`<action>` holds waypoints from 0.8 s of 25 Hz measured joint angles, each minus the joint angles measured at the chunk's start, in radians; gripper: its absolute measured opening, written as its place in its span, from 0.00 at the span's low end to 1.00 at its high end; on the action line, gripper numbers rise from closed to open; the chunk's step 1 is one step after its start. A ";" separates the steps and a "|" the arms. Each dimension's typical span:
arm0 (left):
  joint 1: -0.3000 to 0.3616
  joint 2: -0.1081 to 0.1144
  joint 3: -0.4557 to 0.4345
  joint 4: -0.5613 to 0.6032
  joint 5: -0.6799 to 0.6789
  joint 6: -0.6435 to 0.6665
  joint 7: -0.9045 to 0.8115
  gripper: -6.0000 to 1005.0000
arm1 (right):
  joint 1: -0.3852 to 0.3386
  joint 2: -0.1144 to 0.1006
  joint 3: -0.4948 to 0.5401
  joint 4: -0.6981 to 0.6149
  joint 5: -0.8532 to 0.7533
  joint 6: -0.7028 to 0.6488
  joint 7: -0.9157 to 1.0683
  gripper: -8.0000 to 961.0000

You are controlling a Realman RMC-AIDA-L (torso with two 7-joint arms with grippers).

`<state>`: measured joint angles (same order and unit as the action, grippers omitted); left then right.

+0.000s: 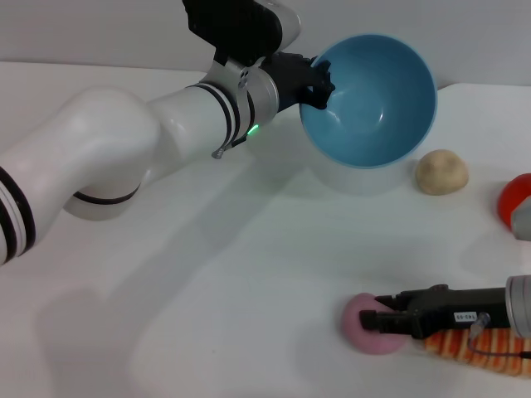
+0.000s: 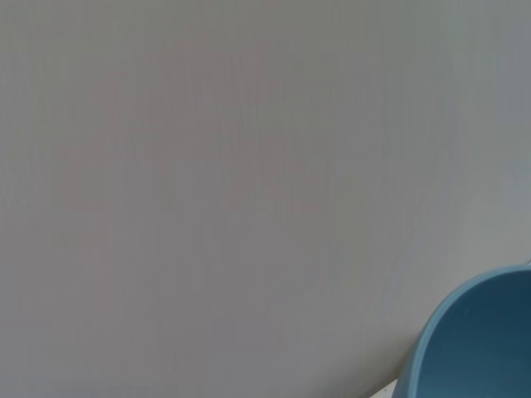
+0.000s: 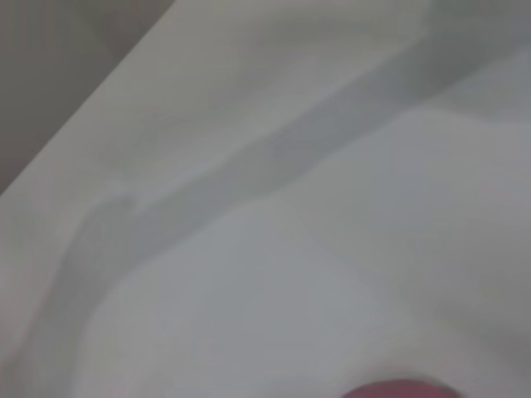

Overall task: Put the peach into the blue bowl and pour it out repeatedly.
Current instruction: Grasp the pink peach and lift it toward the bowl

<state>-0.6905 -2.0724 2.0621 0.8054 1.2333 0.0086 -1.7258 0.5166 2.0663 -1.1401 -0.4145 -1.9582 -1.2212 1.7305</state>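
From the head camera, you see the left end effector [image 1: 318,84] clamped on the rim of the tilted blue bowl [image 1: 377,104], raised off the bench [image 1: 249,274]. Your right end effector [image 1: 383,320] closes on the peach [image 1: 369,325], low on the bench. The left wrist shows only the bowl's edge [image 2: 477,344]; the right wrist, a sliver of peach [image 3: 398,390].

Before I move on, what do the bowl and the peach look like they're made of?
The blue bowl, held tilted at its rim by the left gripper, looks like smooth plastic with a soft sheen. The peach, where the right gripper is, looks matte and evenly pink, probably a foam or plastic imitation.
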 joint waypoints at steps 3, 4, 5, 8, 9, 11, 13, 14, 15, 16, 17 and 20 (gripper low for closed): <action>0.001 0.000 0.000 0.000 0.001 0.000 0.000 0.00 | -0.005 0.000 0.005 -0.016 0.002 0.013 -0.006 0.60; 0.002 0.000 -0.001 0.000 0.001 0.000 0.000 0.00 | -0.008 0.000 0.005 -0.023 0.004 0.018 -0.006 0.58; 0.002 0.000 -0.001 0.000 0.001 0.000 0.000 0.00 | -0.009 0.000 0.004 -0.028 0.005 0.022 -0.007 0.55; 0.004 0.000 -0.001 0.000 0.004 0.001 0.000 0.00 | -0.006 0.002 -0.003 -0.037 0.005 0.023 -0.011 0.46; 0.004 0.000 -0.001 0.000 0.004 0.001 0.000 0.00 | -0.005 0.004 -0.007 -0.042 0.005 0.023 -0.012 0.44; 0.004 0.000 -0.001 -0.002 0.005 0.001 0.000 0.00 | -0.004 0.005 -0.011 -0.061 0.005 0.023 -0.012 0.34; 0.002 0.001 -0.001 -0.009 0.005 0.001 0.001 0.00 | -0.006 0.007 -0.009 -0.093 0.007 0.018 -0.013 0.25; 0.000 0.001 -0.001 -0.015 0.005 0.001 0.003 0.00 | -0.007 0.008 -0.007 -0.108 0.008 0.009 -0.013 0.20; -0.003 0.001 0.000 -0.022 0.006 0.001 0.005 0.00 | -0.007 0.008 -0.006 -0.123 0.009 -0.002 -0.013 0.18; -0.009 0.001 0.000 -0.031 0.007 0.003 0.008 0.00 | -0.007 0.008 -0.006 -0.138 0.009 -0.016 -0.013 0.15; -0.015 0.002 0.000 -0.043 0.008 0.007 0.010 0.00 | -0.007 0.008 -0.004 -0.158 0.011 -0.034 -0.013 0.13; -0.027 0.003 0.003 -0.068 0.010 0.019 0.011 0.00 | -0.016 0.006 -0.001 -0.241 0.029 -0.092 -0.013 0.10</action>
<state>-0.7171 -2.0693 2.0647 0.7379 1.2428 0.0278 -1.7148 0.5009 2.0728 -1.1409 -0.6552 -1.9289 -1.3129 1.7170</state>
